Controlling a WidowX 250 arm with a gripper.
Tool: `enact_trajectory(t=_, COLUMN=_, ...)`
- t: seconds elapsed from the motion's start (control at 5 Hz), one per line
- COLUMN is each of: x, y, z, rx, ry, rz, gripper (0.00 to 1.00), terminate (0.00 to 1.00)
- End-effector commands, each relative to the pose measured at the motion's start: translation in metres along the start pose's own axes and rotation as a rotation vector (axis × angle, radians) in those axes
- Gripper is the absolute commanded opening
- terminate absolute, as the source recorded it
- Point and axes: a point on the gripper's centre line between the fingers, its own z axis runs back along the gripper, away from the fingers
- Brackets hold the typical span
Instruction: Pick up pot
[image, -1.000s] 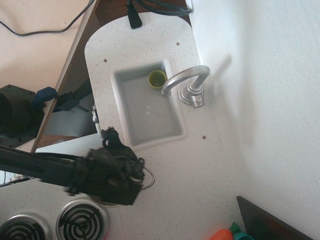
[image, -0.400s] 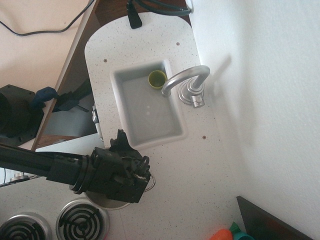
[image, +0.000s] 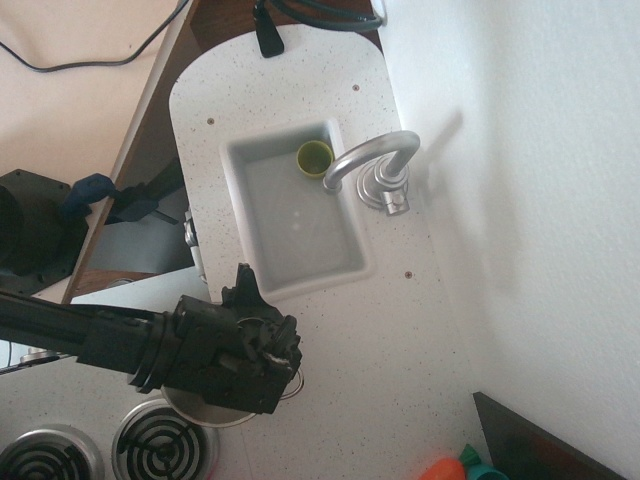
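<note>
Since the earlier frames the arm has shifted slightly down and to the right, settling more squarely over the pot (image: 205, 412), and the thin wire loop that stuck out clear on the right now shows only as a short arc at the edge of the black wrist housing. Most of the pot is hidden under that housing; only a sliver of its pale rim shows below the arm, resting on the table (image: 390, 340) between the sink (image: 297, 215) and the nearer stove burner (image: 160, 445). A wire side handle (image: 296, 382) peeks out just beside the gripper (image: 262, 352).

Whether the jaws are spread, pressed together or pinching the rim cannot be told, since the body of the gripper blocks them from this overhead view.

As for progress, my reading is that the reach is done and the arm sits right on top of the pot, at or close to the grasp. The pot appears to rest flat on the table, so the lift itself looks not yet made. What remains is a firm hold on the rim or handle and a rise clear of the surface.

Further out, a small yellow-green cup (image: 315, 158) sits in the far corner of the sink beneath the curved faucet (image: 375, 165), well apart from the work.
</note>
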Motion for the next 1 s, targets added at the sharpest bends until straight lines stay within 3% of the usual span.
enact_trajectory(t=0.0, x=-0.001, y=0.000, z=0.024, rx=-0.032, ry=-0.095, rz=-0.019, gripper=1.00, terminate=0.00)
enact_trajectory(t=0.4, x=-0.006, y=0.004, z=0.041, rx=-0.074, ry=-0.177, rz=-0.044, gripper=1.00, terminate=0.00)
enact_trajectory(t=0.6, x=-0.013, y=0.019, z=0.085, rx=-0.134, ry=-0.331, rz=-0.060, gripper=1.00, terminate=0.00)
enact_trajectory(t=0.8, x=-0.017, y=0.041, z=0.131, rx=-0.249, ry=-0.522, rz=-0.075, gripper=1.00, terminate=0.00)
